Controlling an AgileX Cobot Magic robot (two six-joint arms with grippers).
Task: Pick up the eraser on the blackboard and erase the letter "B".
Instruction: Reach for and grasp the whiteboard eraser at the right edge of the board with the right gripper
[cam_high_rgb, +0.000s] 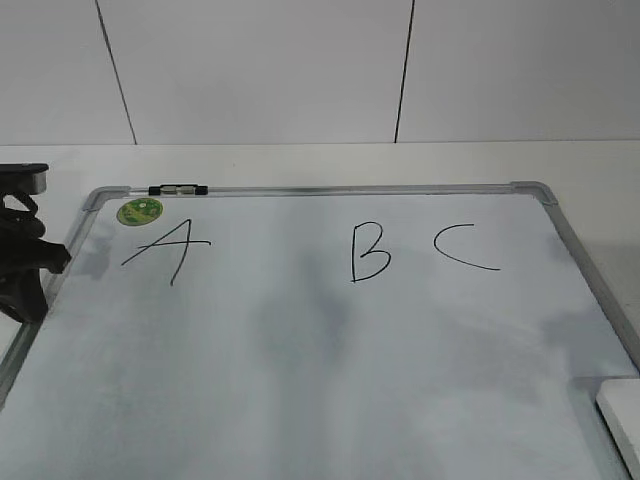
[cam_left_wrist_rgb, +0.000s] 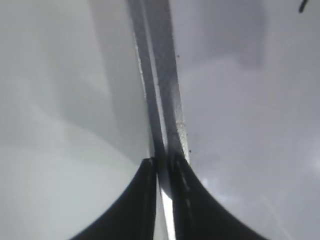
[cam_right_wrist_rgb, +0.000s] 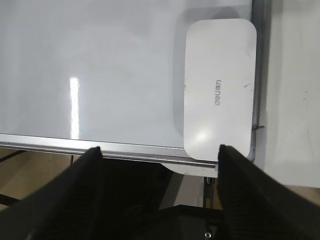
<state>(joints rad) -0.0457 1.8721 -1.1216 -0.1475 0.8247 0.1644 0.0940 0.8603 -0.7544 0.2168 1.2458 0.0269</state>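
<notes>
The eraser (cam_right_wrist_rgb: 218, 91) lies flat in the near right corner of the blackboard (cam_high_rgb: 300, 400), white shell up, long side running along the right frame rail and touching or just beside it; in the exterior view only a white sliver shows at the bottom right edge; nothing holds it.

Right hand (cam_right_wrist_rgb: 160, 150) is spread wide, empty, hanging over the near frame rail; its right finger (cam_right_wrist_rgb: 245, 180) sits right at the eraser's near end, the left finger well off to the side over bare board; so the hand is not centred on the block yet.

Left hand (cam_left_wrist_rgb: 162, 165) is pinched narrow, nothing between the fingers, pressed on the left frame rail; steadying the board by the look of it.

Handling guess: light, rigid plastic shell, smooth and glossy so probably a bit slippery under the pads; the felt underside is not visible here; not fragile.

Best hold, in my judgement: across the short width at mid-length, pads on the two long sides; the frame rail crowds the right side, so that finger needs to slip between rail and block or nudge the block inboard first.

The letter "B" (cam_high_rgb: 369, 252) stands intact between the "A" (cam_high_rgb: 167, 250) and the "C" (cam_high_rgb: 464, 248), well apart from the eraser; a carry up and left is needed; the board lies on a white table (cam_high_rgb: 300, 160).
</notes>
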